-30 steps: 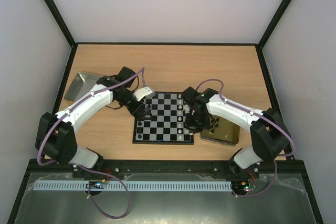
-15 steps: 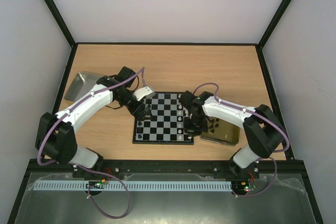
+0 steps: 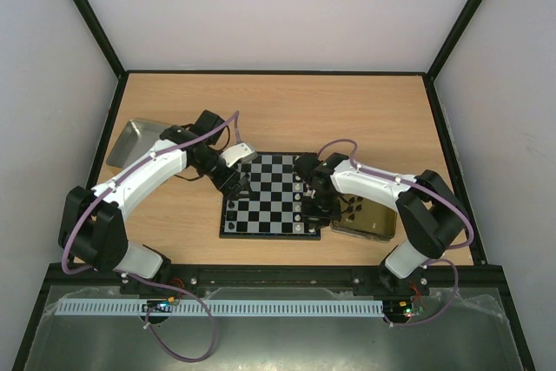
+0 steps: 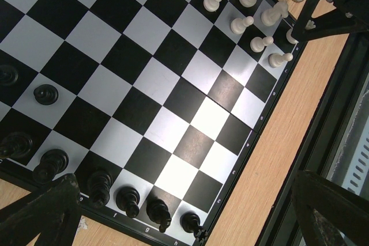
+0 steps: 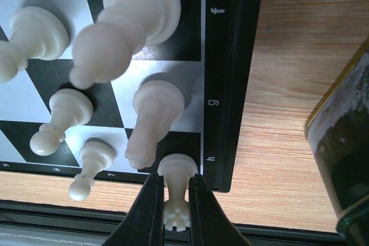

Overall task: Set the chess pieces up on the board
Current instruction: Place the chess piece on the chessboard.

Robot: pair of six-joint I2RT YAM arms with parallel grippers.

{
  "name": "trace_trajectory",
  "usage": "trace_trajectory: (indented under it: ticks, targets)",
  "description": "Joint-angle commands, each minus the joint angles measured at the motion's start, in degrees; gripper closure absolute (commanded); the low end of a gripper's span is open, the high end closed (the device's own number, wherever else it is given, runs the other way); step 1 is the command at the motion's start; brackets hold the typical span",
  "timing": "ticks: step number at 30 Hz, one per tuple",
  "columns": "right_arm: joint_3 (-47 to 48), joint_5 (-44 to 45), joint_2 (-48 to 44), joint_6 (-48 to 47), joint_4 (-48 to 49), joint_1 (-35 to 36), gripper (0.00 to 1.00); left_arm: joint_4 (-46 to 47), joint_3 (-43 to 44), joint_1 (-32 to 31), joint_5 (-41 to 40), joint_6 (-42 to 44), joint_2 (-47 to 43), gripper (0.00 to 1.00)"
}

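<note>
The board (image 3: 271, 197) lies mid-table. Black chess pieces (image 4: 130, 200) line its left edge and white ones (image 4: 242, 24) its right edge. My right gripper (image 5: 175, 185) is shut on a white rook (image 5: 176, 168), with the rook's base at the near corner square by the letter h, beside a white knight (image 5: 153, 119). In the top view this gripper (image 3: 314, 206) is at the board's near right corner. My left gripper (image 4: 184, 180) is open and empty above the board's near left part, over the black back row; in the top view it (image 3: 234, 182) is at the board's left edge.
A gold tin (image 3: 369, 219) sits just right of the board, close to my right gripper; its rim shows in the right wrist view (image 5: 340, 119). A silver tray (image 3: 135, 141) stands at the far left. The table's black front rail (image 4: 323, 113) runs near the board's near edge.
My right gripper has moved along the board's right edge toward the near corner, with its elbow swinging in. My left arm has not moved.
</note>
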Motion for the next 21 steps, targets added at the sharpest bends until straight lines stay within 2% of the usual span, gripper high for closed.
trace_trajectory:
  ticks: [1, 9, 21]
  targets:
    - [1.2, 0.0, 0.9, -1.0, 0.1, 0.5, 0.95, -0.2, 0.1, -0.3, 0.0, -0.3, -0.6, 0.01]
    - [1.7, 0.2, 1.4, -1.1, 0.2, 0.5, 0.92, 0.0, -0.3, -0.3, 0.0, -0.3, -1.0, 0.01]
    - [2.7, 0.2, -0.5, -1.3, 0.1, 0.4, 0.74, 0.1, -0.9, -0.3, -0.2, -0.2, -1.0, 0.01]
